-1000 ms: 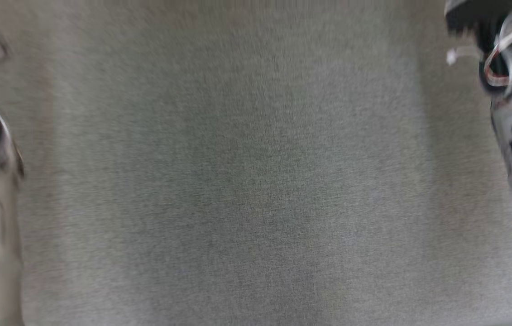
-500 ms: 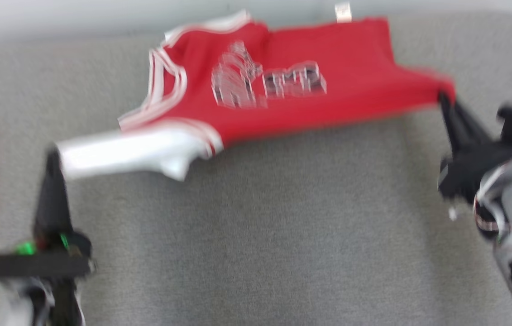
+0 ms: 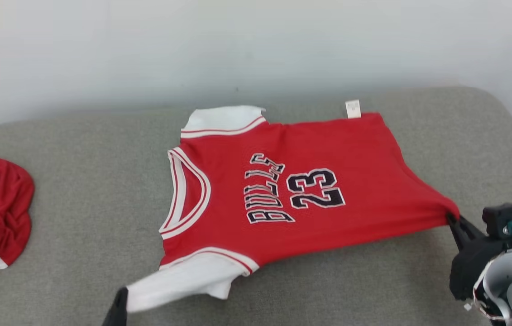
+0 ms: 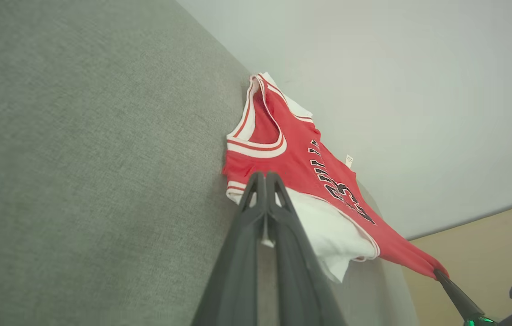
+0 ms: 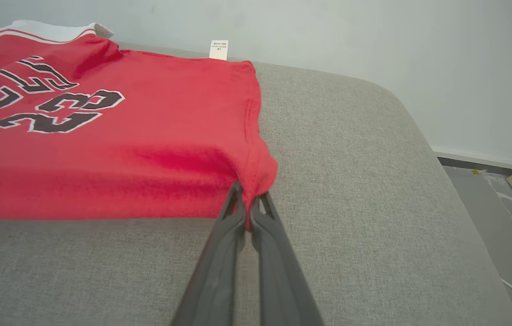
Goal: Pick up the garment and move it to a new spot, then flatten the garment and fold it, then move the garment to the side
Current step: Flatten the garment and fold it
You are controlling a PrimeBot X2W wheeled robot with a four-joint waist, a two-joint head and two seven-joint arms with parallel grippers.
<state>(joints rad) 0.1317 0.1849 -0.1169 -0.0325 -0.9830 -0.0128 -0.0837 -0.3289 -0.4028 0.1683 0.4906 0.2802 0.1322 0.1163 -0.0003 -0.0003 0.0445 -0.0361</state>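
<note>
Garment (image 3: 351,149) spread nearly flat; folding not begun.
Left gripper (image 4: 265,179) pinches the white sleeve (image 3: 183,280), right gripper (image 5: 247,203) the hem corner (image 5: 260,176), cloth taut between them.

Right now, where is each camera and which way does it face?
Head view: on the head, facing forward and down at the jersey on the cushion; right jaws lower right, left jaws' tip at the bottom.
Left wrist view: on that wrist, along its shut jaws pinching the white sleeve, toward the wall.
Right wrist view: on that wrist, along its shut jaws pinching the hem corner, across the jersey.
Shared: all show the jersey's tag; left wrist view also catches the right jaws.
</note>
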